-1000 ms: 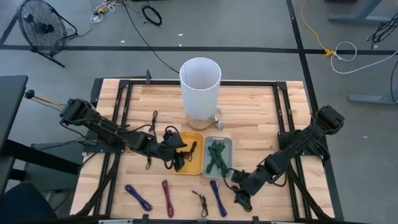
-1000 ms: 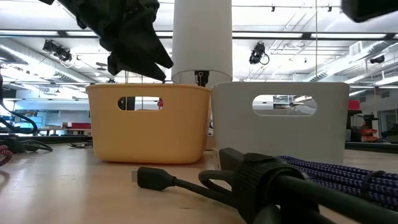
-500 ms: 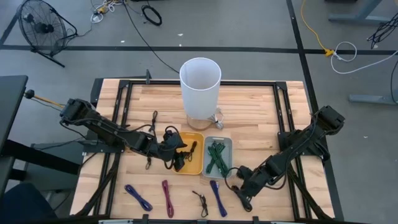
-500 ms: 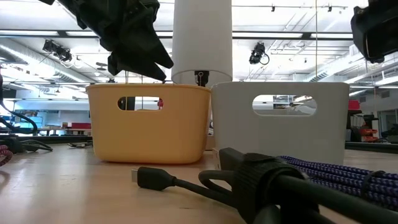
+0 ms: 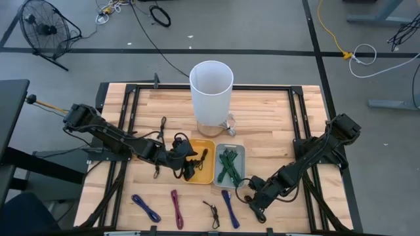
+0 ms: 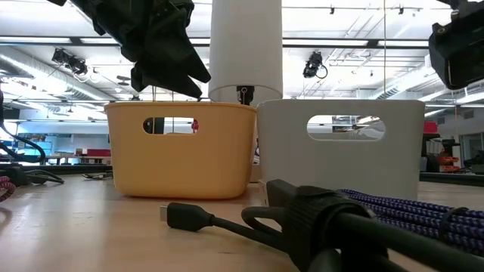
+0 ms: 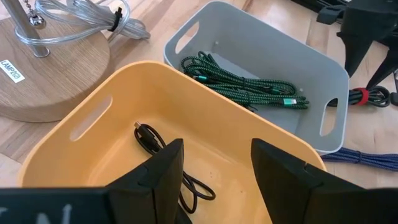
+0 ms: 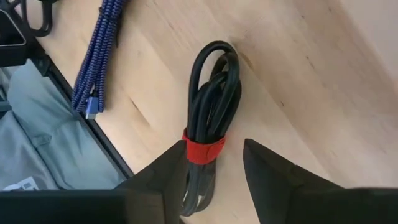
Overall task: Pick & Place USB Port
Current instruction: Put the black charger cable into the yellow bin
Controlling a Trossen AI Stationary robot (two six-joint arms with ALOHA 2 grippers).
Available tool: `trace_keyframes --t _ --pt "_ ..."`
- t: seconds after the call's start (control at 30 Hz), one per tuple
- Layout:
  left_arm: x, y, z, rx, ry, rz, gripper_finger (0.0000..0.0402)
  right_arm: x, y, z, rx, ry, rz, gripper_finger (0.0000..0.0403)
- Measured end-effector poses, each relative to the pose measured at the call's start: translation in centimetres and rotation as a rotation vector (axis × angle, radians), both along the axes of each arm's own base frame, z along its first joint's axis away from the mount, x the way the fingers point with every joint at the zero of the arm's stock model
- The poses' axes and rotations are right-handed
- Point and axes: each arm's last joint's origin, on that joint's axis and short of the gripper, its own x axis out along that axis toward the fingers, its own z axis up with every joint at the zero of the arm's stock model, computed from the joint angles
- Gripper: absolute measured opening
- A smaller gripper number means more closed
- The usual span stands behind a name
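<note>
A black coiled cable (image 8: 208, 124) bound with a red tie (image 8: 205, 149) lies flat on the table near the front right; it also shows in the high view (image 5: 253, 211). My right gripper (image 8: 211, 180) is open just above it, one finger on either side of the tied end, touching nothing that I can see. My left gripper (image 7: 214, 168) is open and empty above the yellow bin (image 7: 93, 124), which holds a thin black cable (image 7: 149, 137). The grey bin (image 7: 323, 68) beside it holds green cables (image 7: 249, 84).
A tall white cylinder (image 5: 211, 95) on a wooden base stands behind the bins. Blue (image 5: 146, 208), magenta (image 5: 177, 208), black (image 5: 211, 213) and blue braided (image 5: 228, 206) cables lie along the front edge. More black cables (image 5: 161, 124) lie left of the bins. Black rails (image 5: 308, 164) frame the table.
My right gripper has come down toward the black coiled cable and gone a little toward the table's right edge, staying open. My left arm has kept still over the yellow bin.
</note>
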Motion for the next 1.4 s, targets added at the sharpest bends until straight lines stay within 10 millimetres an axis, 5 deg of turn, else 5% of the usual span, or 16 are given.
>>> trace_keyframes --t 0.5,0.97,1.07,1.2,1.4 --pt "0.0 0.0 0.0 0.001 0.0 -0.001 0.0193 -0.1 0.1 -0.1 -0.039 -0.022 -0.005 0.0185" --pt "0.0 0.0 0.0 0.002 0.001 -0.002 0.0193 0.7 0.9 -2.9 -0.051 0.01 0.041 0.0181" --pt "0.0 0.0 0.0 0.002 0.001 -0.002 0.0193 0.7 0.9 -3.1 -0.053 0.018 0.043 0.0144" --pt "0.0 0.0 0.0 0.002 0.001 -0.002 0.0193 0.8 0.8 -3.0 -0.031 0.025 0.046 0.0033" --pt "0.0 0.0 0.0 0.0 0.001 -0.002 0.0193 0.7 0.3 -2.1 -0.016 0.013 0.06 0.0008"
